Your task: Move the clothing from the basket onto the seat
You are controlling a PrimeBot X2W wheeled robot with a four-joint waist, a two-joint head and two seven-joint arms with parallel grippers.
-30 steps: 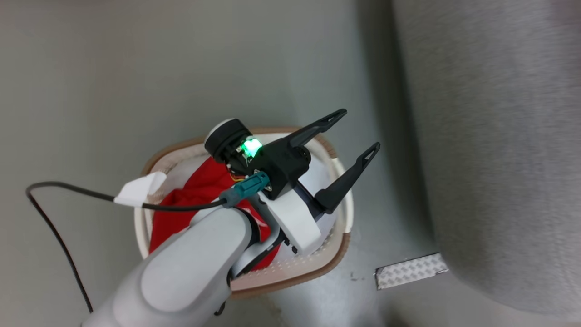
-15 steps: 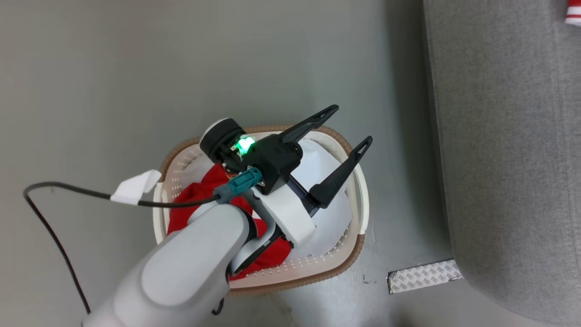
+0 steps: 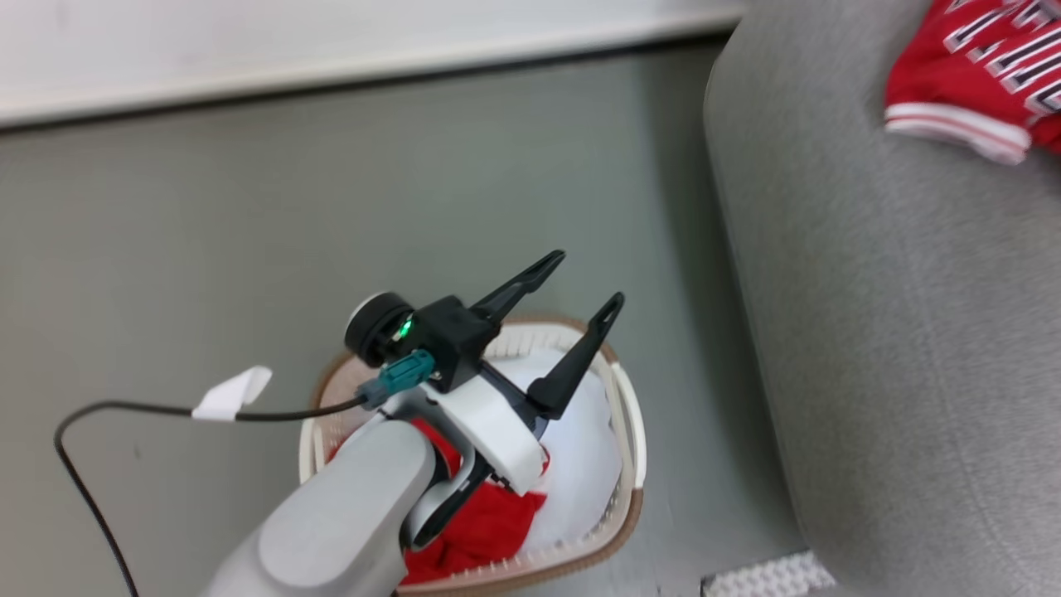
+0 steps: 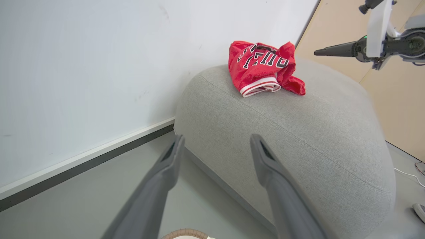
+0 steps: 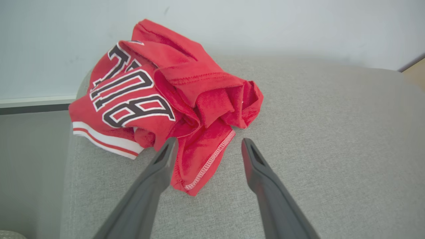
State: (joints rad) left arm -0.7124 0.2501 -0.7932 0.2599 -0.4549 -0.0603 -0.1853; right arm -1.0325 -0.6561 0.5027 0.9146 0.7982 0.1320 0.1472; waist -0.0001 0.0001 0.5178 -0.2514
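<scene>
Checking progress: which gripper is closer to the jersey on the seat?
Right. The right gripper is open right beside the jersey; the left gripper is over the basket.

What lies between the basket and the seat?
In the head view, a strip of bare grey floor separates the basket from the seat; a pale textured tape patch lies at its near end.

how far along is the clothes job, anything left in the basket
Done: one lettered jersey lies crumpled on the seat. In hand: nothing; the left gripper hangs open above the basket, and the right gripper is open near that jersey. Left: red and white clothing in the basket needs moving.
</scene>
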